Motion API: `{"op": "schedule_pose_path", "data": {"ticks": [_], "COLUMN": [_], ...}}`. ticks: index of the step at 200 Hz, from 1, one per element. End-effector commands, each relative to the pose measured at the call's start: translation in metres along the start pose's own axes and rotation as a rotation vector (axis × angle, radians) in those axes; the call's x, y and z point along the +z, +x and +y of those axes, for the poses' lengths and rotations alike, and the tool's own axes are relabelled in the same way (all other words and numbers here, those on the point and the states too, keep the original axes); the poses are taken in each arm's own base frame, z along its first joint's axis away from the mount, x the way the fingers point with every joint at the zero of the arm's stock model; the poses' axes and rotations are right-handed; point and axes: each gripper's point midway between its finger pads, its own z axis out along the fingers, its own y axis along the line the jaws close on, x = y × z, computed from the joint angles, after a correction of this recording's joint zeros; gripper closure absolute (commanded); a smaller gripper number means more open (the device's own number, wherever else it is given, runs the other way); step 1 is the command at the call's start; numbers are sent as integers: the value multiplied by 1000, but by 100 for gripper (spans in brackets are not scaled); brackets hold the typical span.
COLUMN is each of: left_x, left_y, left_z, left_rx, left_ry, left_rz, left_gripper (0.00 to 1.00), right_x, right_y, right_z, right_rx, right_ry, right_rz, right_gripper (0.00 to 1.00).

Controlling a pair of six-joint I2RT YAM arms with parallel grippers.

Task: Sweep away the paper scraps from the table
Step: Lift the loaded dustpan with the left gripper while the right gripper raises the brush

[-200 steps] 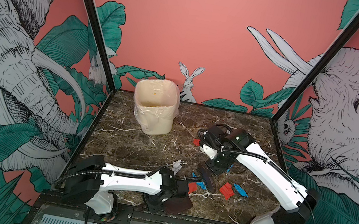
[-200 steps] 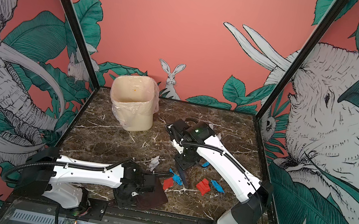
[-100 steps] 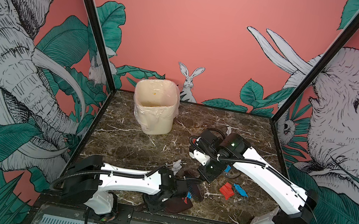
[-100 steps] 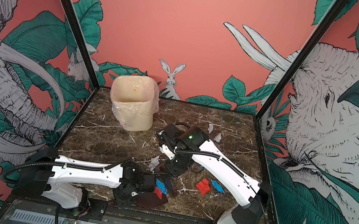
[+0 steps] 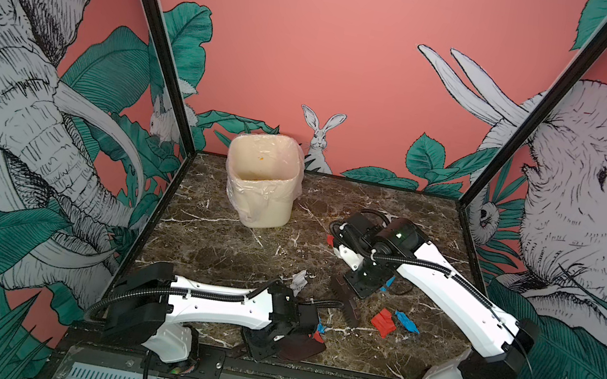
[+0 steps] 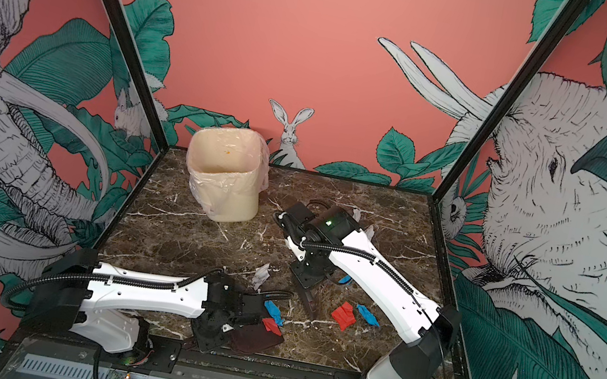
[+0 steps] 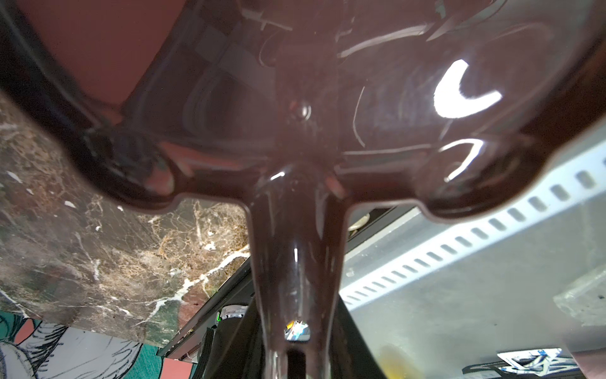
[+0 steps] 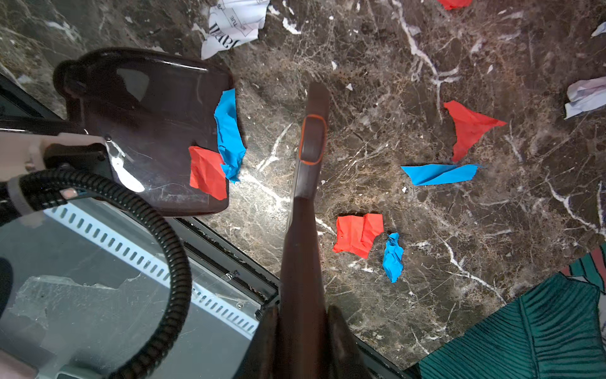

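Where the worktop (image 5: 226, 236) meets its front edge, low in both top views, I read the left end effector (image 5: 266, 342) as clamped on the handle of a dark dustpan (image 6: 255, 336), whose lip faces right. Two of the scraps (image 8: 206, 172) sit at that lip: a red one on the pan and a blue one (image 8: 229, 131) across its edge. Just right of the pan, the right end effector (image 8: 301, 328) is pressed together on the handle of a brush (image 8: 311, 141); the brush head stands apart from the pan. Right of the brush, a red piece (image 5: 381, 322) and a blue piece (image 5: 407, 322) lie just beside each other. Two more, blue (image 8: 439, 174) and red (image 8: 469, 128), lie near them. A white printed piece (image 5: 298, 280) lies behind the left wrist. The bin (image 5: 260, 183) stands upright at the worktop's upper left.
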Motion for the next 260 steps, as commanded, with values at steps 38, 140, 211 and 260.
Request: {"op": "schedule_pose_path", "data": {"ticks": [38, 140, 211, 260], "left_x": [-3, -13, -47, -69], "left_y": [7, 0, -19, -34], "left_z": [4, 7, 22, 33], "left_rx": [-11, -29, -53, -68], "left_ry": [-14, -23, -94, -158], "left_rz": [5, -60, -235, -332], "left_gripper": [100, 100, 100, 100], "right_x": [-6, -43, -85, -123], "right_y": [-5, -16, 6, 13], "right_z": [53, 75, 13, -27], "right_rx": [-54, 18, 123, 226], "right_ry": [-154, -338, -278, -246], "right_rz": [-1, -147, -230, -368], "right_gripper": [100, 100, 100, 100]}}
